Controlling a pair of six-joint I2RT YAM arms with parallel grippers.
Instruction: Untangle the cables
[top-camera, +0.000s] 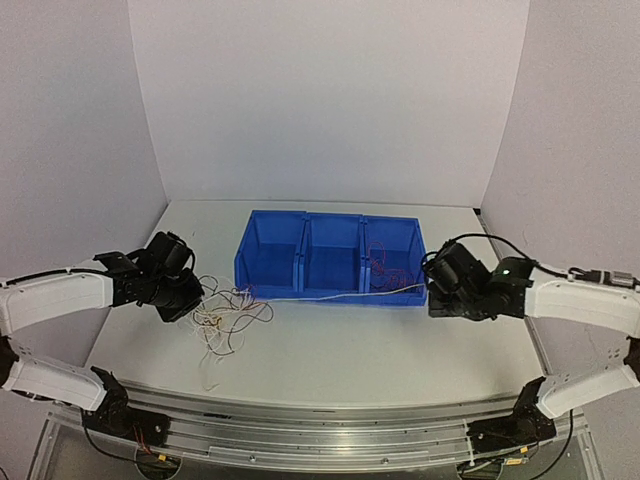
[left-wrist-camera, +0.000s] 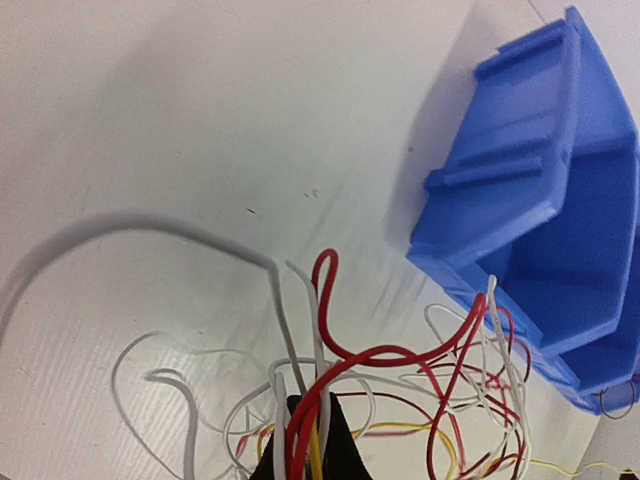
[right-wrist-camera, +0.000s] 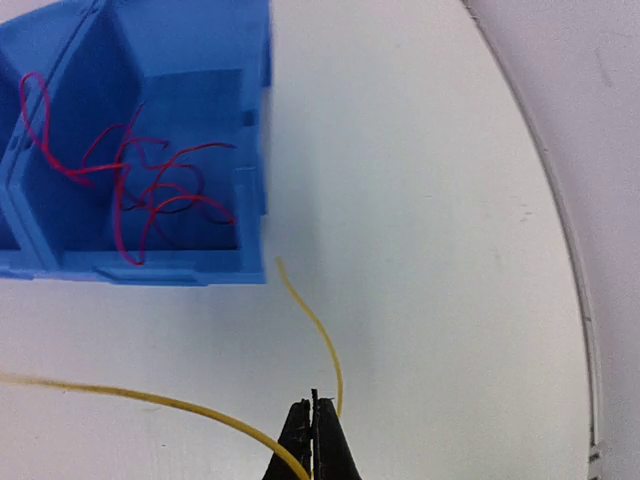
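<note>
The cables (top-camera: 228, 318) lie as a loose tangle of white, yellow and red wires on the table left of centre. My left gripper (top-camera: 190, 300) sits at the tangle's left edge. In the left wrist view it (left-wrist-camera: 312, 418) is shut on a bunch of red, white and yellow cables (left-wrist-camera: 400, 355) that loop up past its tips. One thin yellow cable (top-camera: 340, 296) runs taut from the tangle to my right gripper (top-camera: 432, 298). In the right wrist view this gripper (right-wrist-camera: 313, 418) is shut on the yellow cable (right-wrist-camera: 325, 330), whose free end curls up beyond the tips.
A blue bin (top-camera: 330, 215) with three compartments stands at the back middle, its front wall (right-wrist-camera: 130, 268) close to the taut cable. Several red wires (right-wrist-camera: 140, 190) lie in its right compartment. The table's curved right edge (right-wrist-camera: 575, 290) is near the right gripper.
</note>
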